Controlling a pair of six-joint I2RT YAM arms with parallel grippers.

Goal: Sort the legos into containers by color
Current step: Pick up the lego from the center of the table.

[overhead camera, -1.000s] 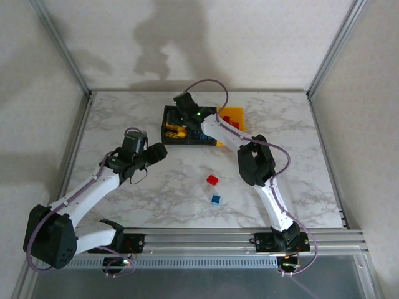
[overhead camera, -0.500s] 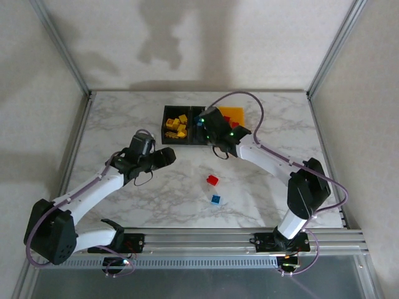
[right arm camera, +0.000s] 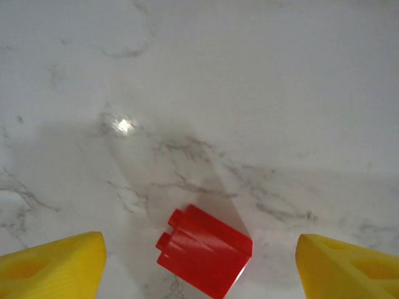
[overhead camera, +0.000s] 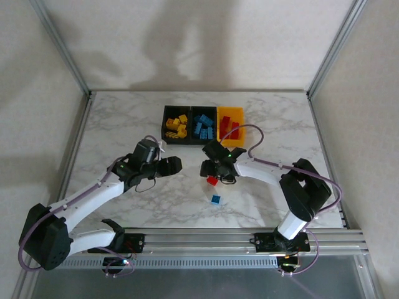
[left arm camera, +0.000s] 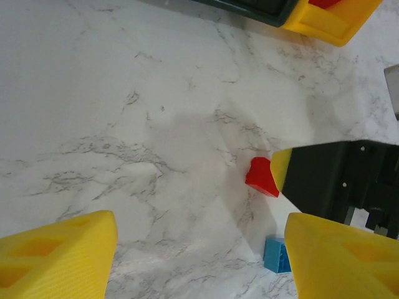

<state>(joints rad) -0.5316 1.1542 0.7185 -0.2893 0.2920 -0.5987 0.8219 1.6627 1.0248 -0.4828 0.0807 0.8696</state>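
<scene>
**A:** Right gripper [overhead camera: 211,170] status?

**B:** Jaws apart, nothing held. It hangs low over the red lego [right arm camera: 204,250]. In the wrist view the brick sits between the yellow fingers [right arm camera: 53,265] and touches neither.

**A:** Where is that lego?

**B:** On the table [overhead camera: 124,118], mid-field, on its side with the studs facing sideways. It's well apart from the bins [overhead camera: 187,141]. The blue lego [overhead camera: 216,199] lies near it on the side toward the arm bases, not touching it.

**A:** Left gripper [overhead camera: 176,164]?

**B:** Also open and empty. It's over bare marble to the left of the red lego, pointing toward it. Its wrist camera shows both loose bricks ahead, with the right gripper's yellow tip just beside the red one.

**A:** Bins?

**B:** Three in a row at the far side. The left black one has yellow bricks, the middle black one has blue, and the yellow-orange one has red.
</scene>
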